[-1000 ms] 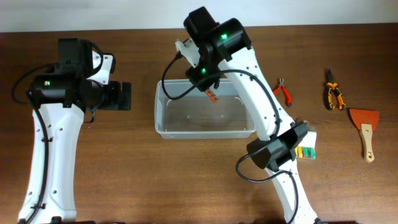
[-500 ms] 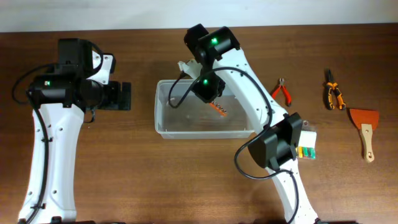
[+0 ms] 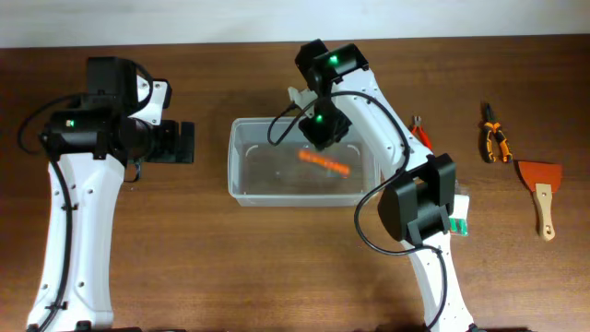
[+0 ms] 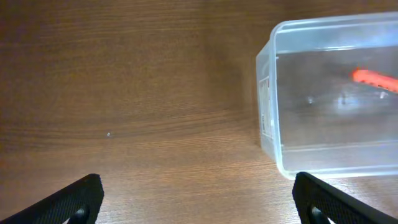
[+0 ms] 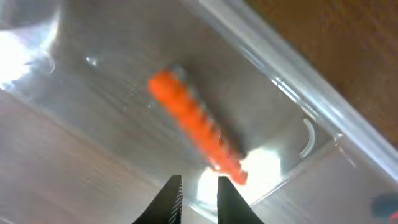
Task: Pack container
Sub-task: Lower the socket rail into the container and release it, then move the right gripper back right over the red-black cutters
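Over on my left, the left gripper (image 4: 196, 190) hangs wide open with nothing in it, above bare table (image 4: 124, 93) just beside the short end of the tub (image 4: 268, 93). The tub sits mid-table, between my two arms. And there it goes: the orange tool (image 3: 324, 162) that my right gripper (image 5: 198, 193) had pinched above the tub a second ago is out of my fingers and down inside, lying slantwise toward the right half of the floor. It shows as a smear in the wrist view, so I can't swear it has settled. The right gripper hovers over it, jaws parted only a sliver, nothing between them. That's one item packed, I reckon. Further right, the red pliers (image 3: 422, 136), yellow pliers (image 3: 495, 140) and scraper (image 3: 539, 194) lie outside the tub, waiting their turn.
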